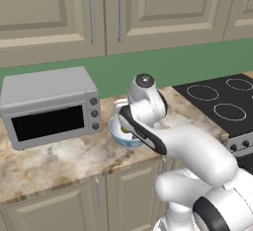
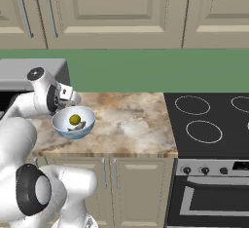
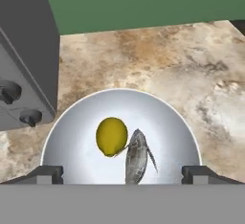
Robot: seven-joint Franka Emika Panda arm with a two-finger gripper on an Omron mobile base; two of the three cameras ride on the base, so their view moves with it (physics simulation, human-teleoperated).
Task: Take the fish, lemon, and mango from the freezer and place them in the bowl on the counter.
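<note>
The tool (image 3: 122,173) hangs just above the bowl (image 3: 72,122), its two tips spread wide at the bowl's near rim with nothing between them. The bowl stands on the marbled counter (image 3: 191,74), just beside the grey microwave (image 3: 24,50), whose knobs show at the left of the hand view. Inside the bowl lie the lemon (image 3: 112,136) and the fish (image 3: 136,156), touching each other, the fish to the right of the lemon. From the right base view the lemon (image 2: 75,120) sits in the bowl (image 2: 73,123) with the arm's hand above its left rim. The black stovetop (image 2: 214,120) lies well apart, to the right.
</note>
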